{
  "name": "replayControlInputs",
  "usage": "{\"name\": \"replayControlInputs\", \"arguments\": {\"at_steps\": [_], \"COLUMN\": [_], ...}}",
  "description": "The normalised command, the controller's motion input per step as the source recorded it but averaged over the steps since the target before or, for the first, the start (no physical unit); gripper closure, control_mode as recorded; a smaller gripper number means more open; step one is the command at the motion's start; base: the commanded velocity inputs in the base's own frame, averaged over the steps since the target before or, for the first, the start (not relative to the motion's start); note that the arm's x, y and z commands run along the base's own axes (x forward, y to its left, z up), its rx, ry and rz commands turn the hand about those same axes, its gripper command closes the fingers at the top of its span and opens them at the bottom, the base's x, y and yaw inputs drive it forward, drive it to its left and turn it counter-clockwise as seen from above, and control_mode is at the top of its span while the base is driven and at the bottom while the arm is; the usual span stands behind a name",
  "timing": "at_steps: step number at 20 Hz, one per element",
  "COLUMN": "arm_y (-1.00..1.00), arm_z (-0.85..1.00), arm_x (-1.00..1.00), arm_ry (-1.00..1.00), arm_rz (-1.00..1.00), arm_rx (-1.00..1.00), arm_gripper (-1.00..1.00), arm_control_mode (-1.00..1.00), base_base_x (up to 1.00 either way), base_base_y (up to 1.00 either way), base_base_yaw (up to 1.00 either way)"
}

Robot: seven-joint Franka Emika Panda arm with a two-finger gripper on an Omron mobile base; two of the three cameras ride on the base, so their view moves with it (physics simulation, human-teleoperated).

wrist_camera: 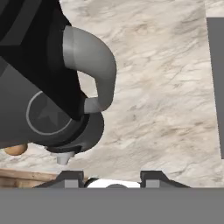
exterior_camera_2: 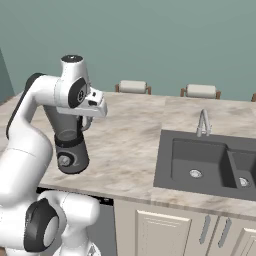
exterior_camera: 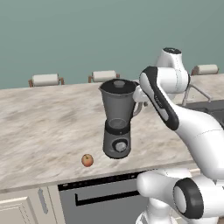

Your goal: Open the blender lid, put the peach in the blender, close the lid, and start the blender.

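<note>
The peach (exterior_camera: pixel 87 160) lies on the marble surface (exterior_camera: pixel 48 127) near its front edge, just left of the blender (exterior_camera: pixel 117 124) and in front of it. The blender stands upright with the blender lid (exterior_camera: pixel 118 85) seated on its jar. Beside the jar's handle, the gripper (wrist_camera: pixel 111 177) has its fingers spread apart, holding nothing.

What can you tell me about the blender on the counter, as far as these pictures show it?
The blender stands upright on the marble counter, near its front edge. It has a smoky translucent jar that tapers downward, a curved grey side handle, and a rounded grey base with a round dial facing forward. The dark blender lid with its small knob sits on the jar. The peach lies apart from it, beside the base. The robot's hand is close by the handle side; contact cannot be told.
</note>
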Motion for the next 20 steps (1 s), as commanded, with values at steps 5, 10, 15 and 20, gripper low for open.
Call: {"name": "replayControlInputs", "arguments": {"at_steps": [5, 10, 15, 20], "arm_y": [0.00, 0.12, 0.50, 0.39], "arm_z": [0.01, 0.63, 0.99, 0.83], "arm_x": [-0.26, -0.39, -0.09, 0.02], "arm_ry": [-0.13, -0.27, -0.32, -0.08], "arm_rz": [0.00, -0.11, -0.13, -0.05], "arm_rx": [0.00, 0.00, 0.00, -0.04], "arm_gripper": [-1.00, -1.00, -1.00, -1.00], "arm_control_mode": [-1.00, -1.00, -1.00, -1.00], "base_base_x": [0.00, 0.00, 0.00, 0.00], "base_base_y": [0.00, 0.00, 0.00, 0.00], "base_base_yaw": [0.00, 0.00, 0.00, 0.00]}}
